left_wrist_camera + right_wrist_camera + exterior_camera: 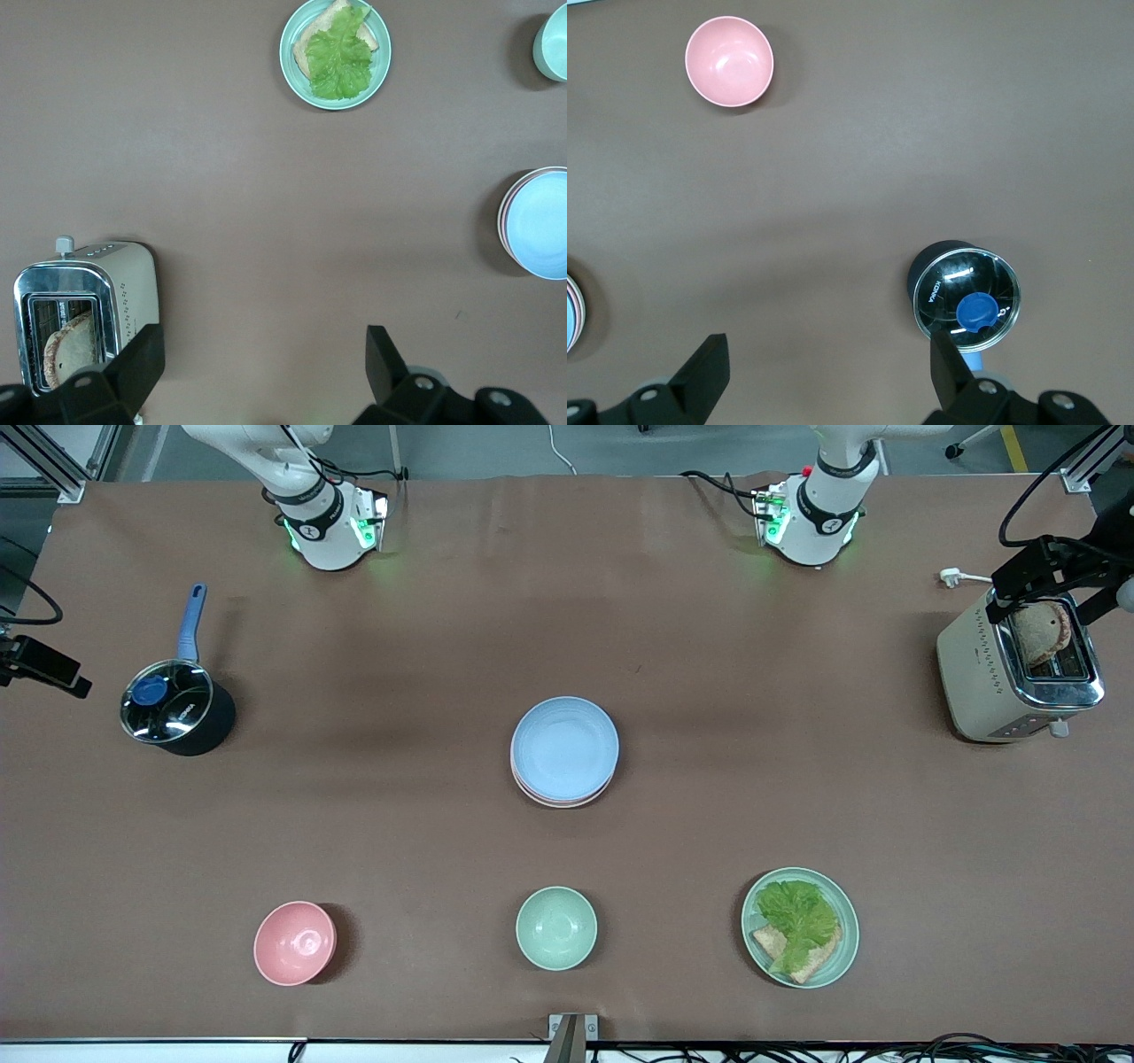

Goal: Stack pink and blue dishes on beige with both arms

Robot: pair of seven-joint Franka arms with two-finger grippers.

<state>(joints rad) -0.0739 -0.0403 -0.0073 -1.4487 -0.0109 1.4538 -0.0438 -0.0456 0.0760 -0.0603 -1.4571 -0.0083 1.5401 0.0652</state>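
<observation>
Stack: the blue plate (564, 747) lies on top, in the middle of the table; the pink plate (560, 800) shows only as a thin rim right under it. From here I cannot make out a beige plate beneath them.
Left gripper (266, 363): up in the air over the table's left-arm end, fingers spread wide, holding nothing; the toaster (1019, 669) sits just below it.
Right gripper (830, 372): up over the right-arm end, fingers equally wide apart, empty; the lidded pot (177, 708) is beneath it.
Arms: both are drawn back to their own ends, well apart from the stack, waiting.
Pink bowl (295, 942): near the front camera, toward the right arm's end.
Mint-green bowl (556, 927): nearer to the front camera than the stack.
Green plate with lettuce (800, 926): beside the mint-green bowl, toward the left arm's end.
</observation>
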